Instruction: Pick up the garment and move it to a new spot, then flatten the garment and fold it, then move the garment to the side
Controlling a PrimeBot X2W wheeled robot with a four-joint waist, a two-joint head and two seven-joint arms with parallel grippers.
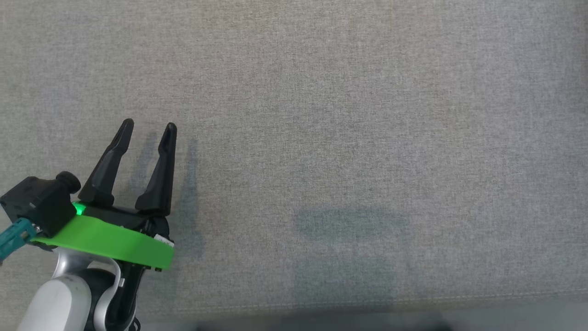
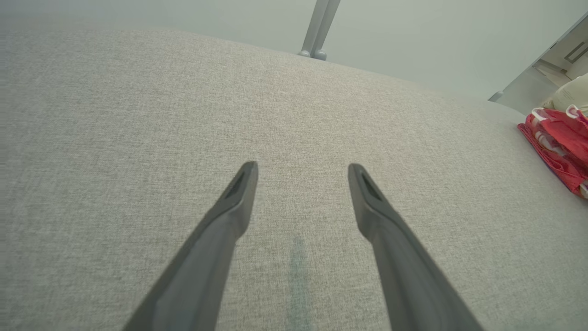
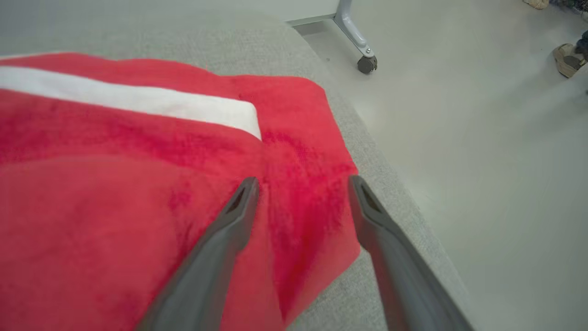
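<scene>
Over a grey woven table (image 1: 367, 115), seen from the head: left pincer (image 1: 149, 124) at the lower left, fingers spread, gripping nothing, twin shadows just beside on the cloth. Wide stretch of flat cloth ahead and to its right; seam and near edge along the bottom. From the left wrist, spread fingers above the weave, red garment (image 2: 558, 147) bunched well off at the right edge, a grey metal leg (image 2: 319, 27) beyond the far rim. From the right wrist, right pincer (image 3: 303, 179) spread over the garment, pinching none of it; red pile with a white stripe (image 3: 138, 99), corner lying close to the rounded table edge. Pale floor (image 3: 482, 161) beyond, a castor leg (image 3: 363, 55) and a shoe (image 3: 567, 59) farther off.
</scene>
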